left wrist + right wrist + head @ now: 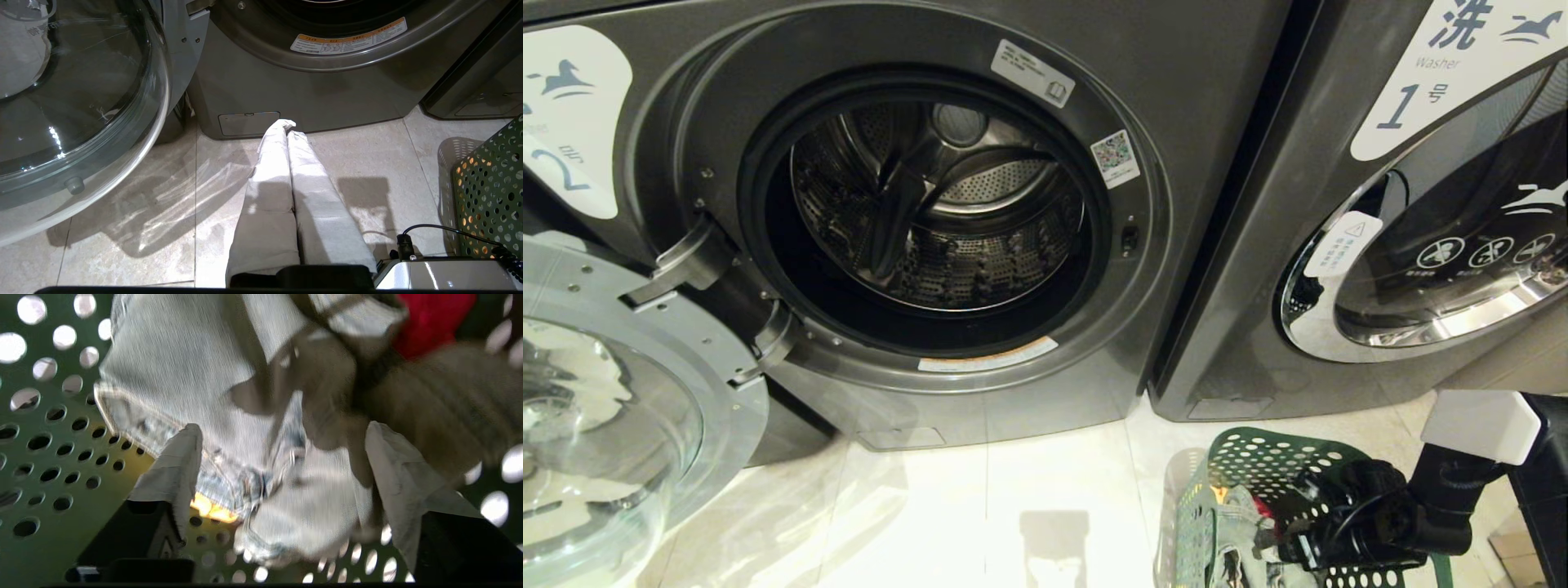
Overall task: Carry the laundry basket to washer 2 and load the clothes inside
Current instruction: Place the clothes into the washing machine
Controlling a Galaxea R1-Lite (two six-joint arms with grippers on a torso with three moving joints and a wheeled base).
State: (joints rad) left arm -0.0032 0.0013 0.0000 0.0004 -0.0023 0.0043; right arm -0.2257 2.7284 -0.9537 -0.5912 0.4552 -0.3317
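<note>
Reaching down into the laundry basket [1262,482], the right gripper [282,473] has its fingers spread wide on either side of the faded denim piece on top of the clothes [212,388], with nothing pinched. The basket stands on the floor in front of the washer marked 1, to the right of washer 2 [915,220], whose door [613,408] hangs open on the left over a bare drum. The left gripper [286,126] is pressed together, parked low near washer 2's base.

A shallow bite could catch only a fold, so the denim may slip free on the way up or drag the red cloth [433,318] over the rim. A trailing leg could also snag on the basket's holes and tip it.

Readable writing: a large "2" with a blue horse on the left label, and "Washer", "1" and Chinese characters on the right one. The orange warning sticker and the QR label are too small to read.
</note>
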